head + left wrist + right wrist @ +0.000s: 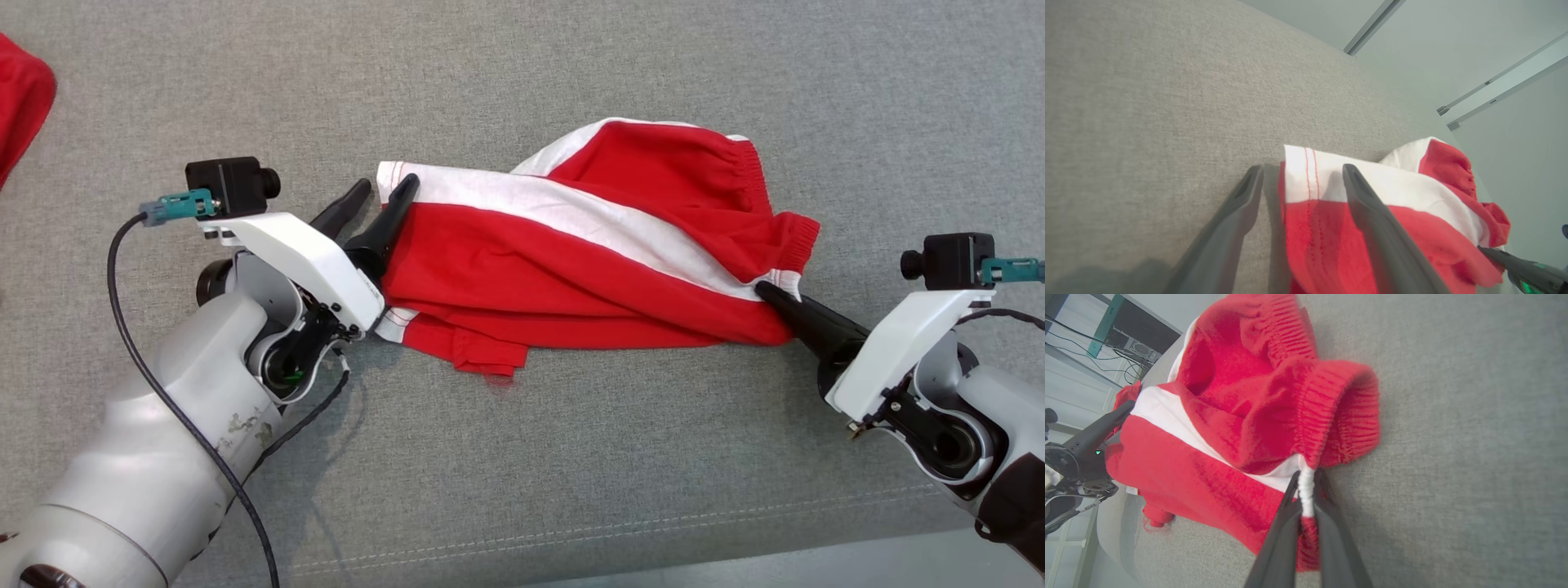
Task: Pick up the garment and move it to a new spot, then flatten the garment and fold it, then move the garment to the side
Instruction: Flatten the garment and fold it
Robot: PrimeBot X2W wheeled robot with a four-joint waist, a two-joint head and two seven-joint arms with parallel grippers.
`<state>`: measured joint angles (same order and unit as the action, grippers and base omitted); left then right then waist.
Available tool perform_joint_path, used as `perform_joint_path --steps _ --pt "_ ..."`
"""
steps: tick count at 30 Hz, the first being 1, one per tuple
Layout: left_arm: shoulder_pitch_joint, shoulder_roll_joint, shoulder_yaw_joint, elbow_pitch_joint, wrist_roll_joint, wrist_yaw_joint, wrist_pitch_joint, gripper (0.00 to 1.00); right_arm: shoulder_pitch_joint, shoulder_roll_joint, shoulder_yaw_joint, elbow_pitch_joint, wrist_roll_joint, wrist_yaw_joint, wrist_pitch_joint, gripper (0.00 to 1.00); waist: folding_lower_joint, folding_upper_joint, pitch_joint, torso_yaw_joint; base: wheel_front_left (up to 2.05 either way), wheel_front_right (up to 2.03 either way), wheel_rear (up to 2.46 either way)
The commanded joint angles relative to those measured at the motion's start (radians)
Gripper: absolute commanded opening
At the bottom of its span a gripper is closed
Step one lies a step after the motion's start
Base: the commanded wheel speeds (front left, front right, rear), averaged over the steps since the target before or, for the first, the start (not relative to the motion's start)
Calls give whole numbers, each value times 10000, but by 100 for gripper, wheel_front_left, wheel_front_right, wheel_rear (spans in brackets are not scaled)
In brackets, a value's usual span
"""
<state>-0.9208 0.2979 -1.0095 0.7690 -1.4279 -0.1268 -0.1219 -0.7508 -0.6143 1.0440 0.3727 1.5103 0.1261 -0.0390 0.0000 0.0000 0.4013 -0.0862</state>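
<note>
While the right gripper (1306,486) has its 2 fingers clamped on the white patch of the elastic waistband, the left gripper (384,189) has its 2 fingers apart. 1 sits over the hemmed leg end, 1 over bare desk (522,457) just beside that edge. The garment (571,253) is a pair of red shorts with a broad white side stripe, red stitch lines on the white hem and a ribbed, gathered waistband. It is rumpled, doubled over itself, with the waistband end bunched and gaping. Its long axis runs left to right across the head view, hem end toward the robot's left, waistband toward its right. It lies mid-desk between the 2 grippers. Another red cloth (18,106) is at the far left corner, well apart.
</note>
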Motion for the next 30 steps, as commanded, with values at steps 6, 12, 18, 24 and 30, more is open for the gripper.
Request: perform_joint_path --steps 6,12,18,24,30 --pt "-574 362 158 -204 -184 -38 18 100 69 -47 81 -25 -111 46 -135 0 0 0 63 -30 0 0 0" --pt "-549 536 -3 -745 -439 -38 194 100 -31 52 143 25 -135 46 -161 0 0 0 82 -28 0 0 0" --pt "-554 728 -138 -1157 -445 -38 -116 11 -89 122 199 45 -148 46 -238 0 0 0 71 -36 0 0 0" --pt "-573 947 -340 -1573 -572 -38 -91 0 -175 82 -19 -183 133 46 -403 0 0 0 -9 -8 0 0 0" --pt "-610 1288 -436 -1830 -779 -38 88 0 -379 -97 -287 -420 325 46 -499 0 0 0 -194 116 0 0 0"
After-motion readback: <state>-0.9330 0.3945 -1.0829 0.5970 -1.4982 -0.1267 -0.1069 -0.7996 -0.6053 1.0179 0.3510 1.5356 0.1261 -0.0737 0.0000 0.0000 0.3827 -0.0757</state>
